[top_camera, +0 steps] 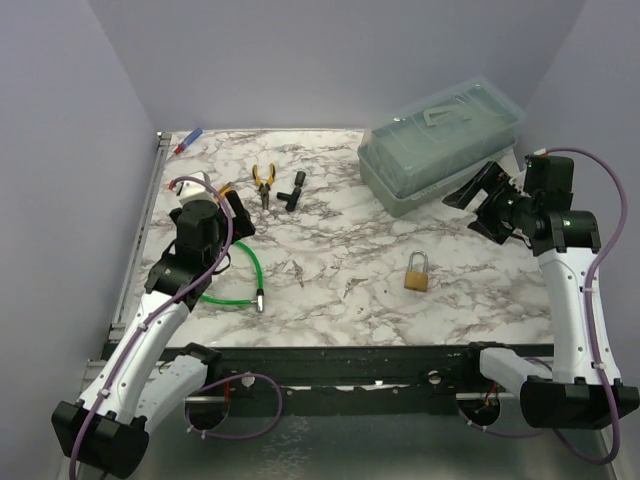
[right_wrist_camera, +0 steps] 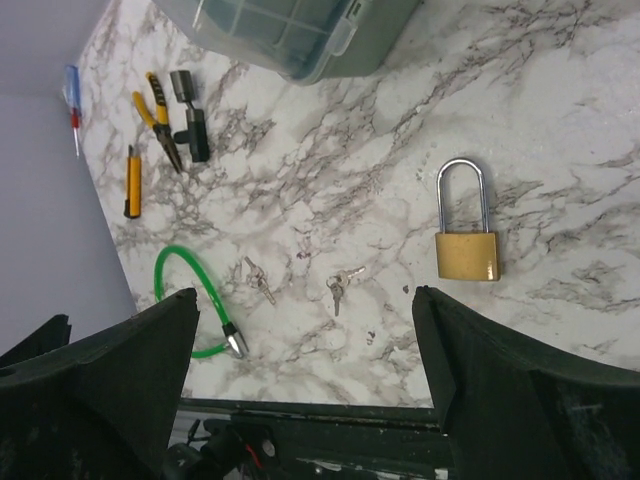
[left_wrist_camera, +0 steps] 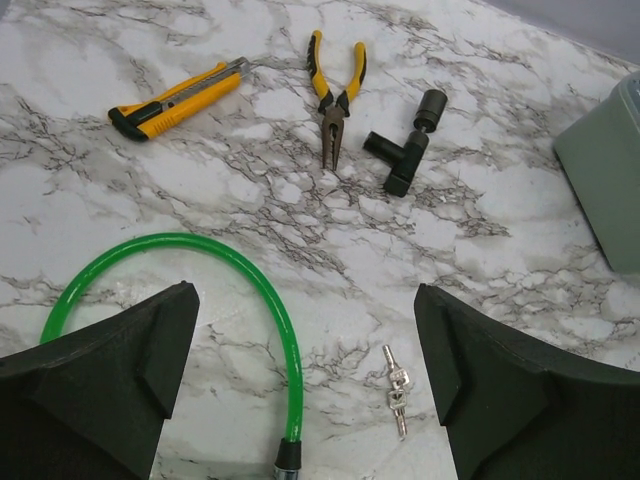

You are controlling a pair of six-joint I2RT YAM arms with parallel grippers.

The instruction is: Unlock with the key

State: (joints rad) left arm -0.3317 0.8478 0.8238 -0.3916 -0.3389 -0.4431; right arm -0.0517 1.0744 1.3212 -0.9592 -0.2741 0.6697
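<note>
Marble-patterned table (top_camera: 340, 240) was recorded in all three views. A translucent grey-green lidded box (top_camera: 440, 140) was noted at the far right. Only one corner of it was caught by the left wrist camera.

The left gripper (left_wrist_camera: 305, 320) was seen spread wide with nothing between its fingers. It was held above the table with the green cord (left_wrist_camera: 170, 239) in view beneath it. The right gripper (right_wrist_camera: 305, 320) was likewise seen wide apart and empty, raised near the box.

The cord was logged as a loop at the left, ending in a silver-tipped ferrule. Yellow-and-black-handled pliers (left_wrist_camera: 335, 105), a yellow utility knife (left_wrist_camera: 175, 100) and a black L-shaped tool (left_wrist_camera: 405, 155) were laid beyond it. The knife was shown plainly by the left wrist view but was mostly hidden behind the left gripper from overhead.

The brass padlock (right_wrist_camera: 467, 240) was found lying flat right of centre, shackle closed. It was shown by the overhead and right wrist views only, and any marking on its body was too small to read. A slim blue-and-red tool (top_camera: 187, 140) was noted at the far left corner.

The key (left_wrist_camera: 397, 388), a small silver bunch, was found loose on the marble just beside the cord's end, not touching it. A second key (right_wrist_camera: 340, 288) was resolved only by the right wrist view, between the first and the padlock. From overhead both were too small to make out.
</note>
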